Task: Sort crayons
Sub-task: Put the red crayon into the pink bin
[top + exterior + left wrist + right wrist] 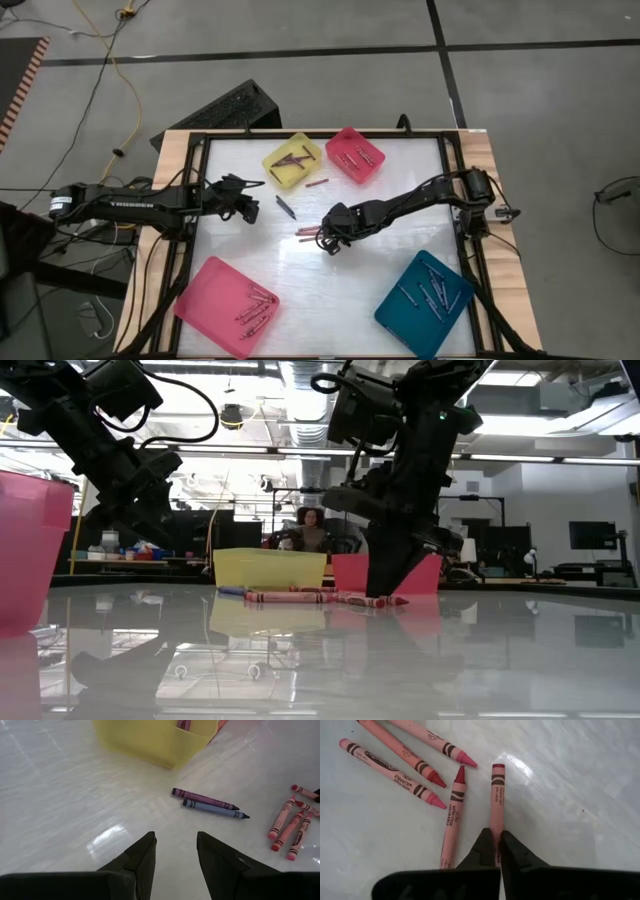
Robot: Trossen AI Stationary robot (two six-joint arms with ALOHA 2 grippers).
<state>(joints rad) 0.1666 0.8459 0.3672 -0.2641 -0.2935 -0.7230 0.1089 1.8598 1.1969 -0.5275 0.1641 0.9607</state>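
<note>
The work surface is a glossy white table top inside a dark frame, set on a grey tiled floor; a black box stands on the floor beyond its far edge. The low view shows an open workshop behind, with ceiling pipes, monitors and a seated person beyond the trays.

Four trays stand on the table: a yellow tray and a small pink tray at the far side, a large pink tray at the near left, and a teal tray at the near right. Each holds crayons.

The right arm reaches from the right edge toward the centre, angled down, with the right gripper at the surface. Its fingers are closed on a pink crayon, pinching it near one end. The crayon lies flat on the table.

The left arm extends from the left edge. The left gripper hovers above bare table, fingers parted and holding nothing.

The right wrist view alone shows four more loose pink crayons beside the gripped one; one of them lies just beside it. The left wrist view alone distinguishes a purple crayon and a grey-blue crayon lying side by side near the yellow tray. One further crayon lies near the small pink tray, seen from above.
</note>
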